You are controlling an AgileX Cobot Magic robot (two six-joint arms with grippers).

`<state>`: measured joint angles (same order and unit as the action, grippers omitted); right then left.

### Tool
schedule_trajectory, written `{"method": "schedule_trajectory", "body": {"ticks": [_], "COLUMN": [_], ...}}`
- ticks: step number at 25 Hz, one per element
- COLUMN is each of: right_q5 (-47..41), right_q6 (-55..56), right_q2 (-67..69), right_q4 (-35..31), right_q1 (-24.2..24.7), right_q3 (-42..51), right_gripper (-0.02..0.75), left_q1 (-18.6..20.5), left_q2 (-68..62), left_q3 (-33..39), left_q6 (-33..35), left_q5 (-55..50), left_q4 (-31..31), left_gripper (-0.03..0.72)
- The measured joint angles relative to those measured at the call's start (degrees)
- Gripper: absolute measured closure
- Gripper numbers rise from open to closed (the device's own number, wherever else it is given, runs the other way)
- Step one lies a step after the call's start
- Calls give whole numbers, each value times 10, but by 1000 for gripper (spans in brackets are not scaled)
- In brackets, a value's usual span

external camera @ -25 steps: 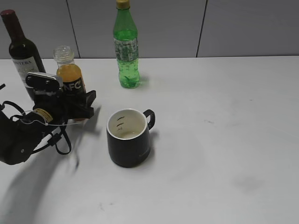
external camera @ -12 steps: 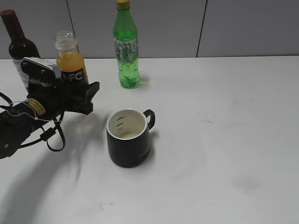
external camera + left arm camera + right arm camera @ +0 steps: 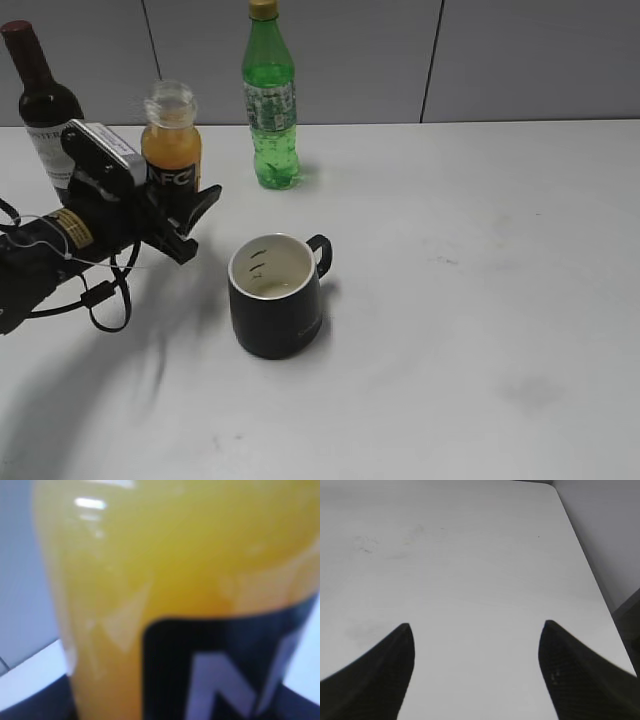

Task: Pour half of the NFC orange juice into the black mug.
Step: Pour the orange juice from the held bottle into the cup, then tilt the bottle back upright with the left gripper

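Left claw [image 3: 180,215] is clamped on the NFC orange juice [image 3: 172,160], gripping it low on the black label. We see one black finger [image 3: 196,215] sticking out past the bottle toward the black mug [image 3: 276,294]. The bottle is upright or close to it, a slight lean at most, cap off, wide clear neck open at the top. Its base is hidden behind the claw, so we cannot tell from the exterior view whether it touches the surface [image 3: 480,300]. The orange liquid sits up near the shoulder.

In the left wrist view the bottle [image 3: 190,600] fills nearly the whole frame: blurred orange body, black label with part of a white letter at the bottom. The dark claw fingers are just visible there in the bottom corners.

The mug stands upright on the surface, right of and nearer the camera than the bottle, apart from it. Handle points back-right. White inside, with a little pale residue at the bottom and a couple of dark marks on the inner wall.

Right claw [image 3: 475,670] is spread wide and pinching nothing; its two dark fingertips [image 3: 380,675] frame bare white surface. We do not see it in the exterior view.

Also present: a dark wine bottle [image 3: 40,105] at the back left, just behind the left arm, and a tall green bottle [image 3: 270,100] at the back, standing well clear of the mug.
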<state>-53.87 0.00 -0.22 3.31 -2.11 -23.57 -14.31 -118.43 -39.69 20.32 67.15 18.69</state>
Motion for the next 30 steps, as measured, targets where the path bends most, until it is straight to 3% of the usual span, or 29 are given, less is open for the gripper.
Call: {"method": "schedule_trajectory", "body": {"ticks": [10,19,30], "right_q5": [0,0,0], "right_q6": [0,0,0], "right_q2": [0,0,0], "right_q4": [0,0,0], "right_q1": [0,0,0], "right_q3": [0,0,0], "right_gripper": [150,150,150], "left_q1": [1,1,1], "left_q2": [0,-9,-19], "left_q3": [0,0,0], "left_q6": [187,281,343], "left_q5": [0,0,-1], "left_q4": [1,-9,19], "left_gripper": [215,215,215]}}
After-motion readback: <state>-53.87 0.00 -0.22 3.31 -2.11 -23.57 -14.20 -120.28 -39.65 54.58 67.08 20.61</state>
